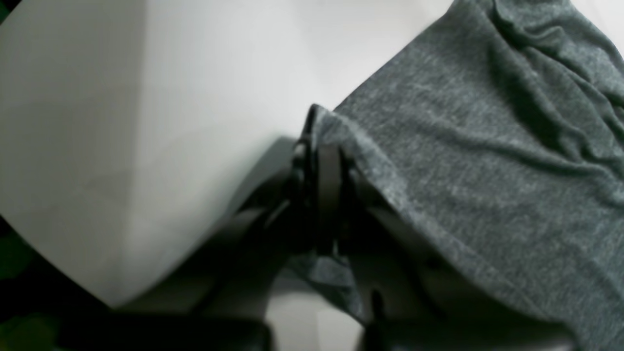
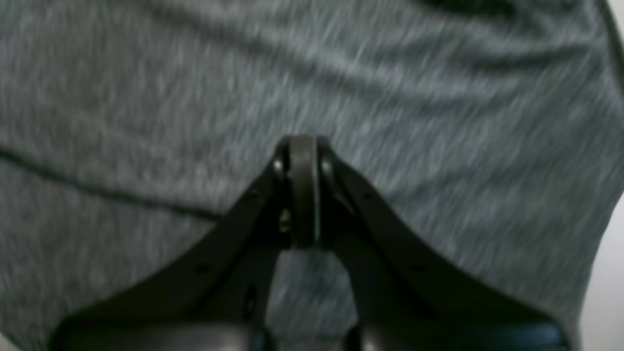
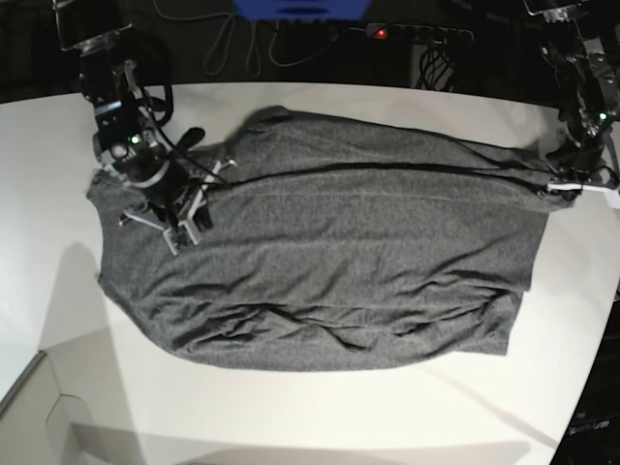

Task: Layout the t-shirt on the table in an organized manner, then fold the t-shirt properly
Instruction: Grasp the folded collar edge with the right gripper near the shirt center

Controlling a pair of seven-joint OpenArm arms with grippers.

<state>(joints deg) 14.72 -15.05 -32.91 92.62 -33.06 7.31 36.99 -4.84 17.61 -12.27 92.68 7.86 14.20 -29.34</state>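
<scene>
We find no brand, label or readable writing anywhere: the t-shirt is plain heathered dark grey, and the table under it is bare white. The t-shirt lies spread flat across the middle of the table in the base view, its long side running left to right, with soft wrinkles along the near edge and a dark fold line crossing its upper part. Our right gripper sits on the shirt's left end in that view, over the cloth; from the right wrist camera its jaws are pressed together, with grey knit filling the frame all around, and we cannot tell whether any cloth is pinched between them. Our left gripper is at the shirt's far right corner in the base view. From the left wrist camera its jaws are clamped on the edge of the cloth, which drapes away to the right over the tabletop while a small flap hangs below the jaws.
</scene>
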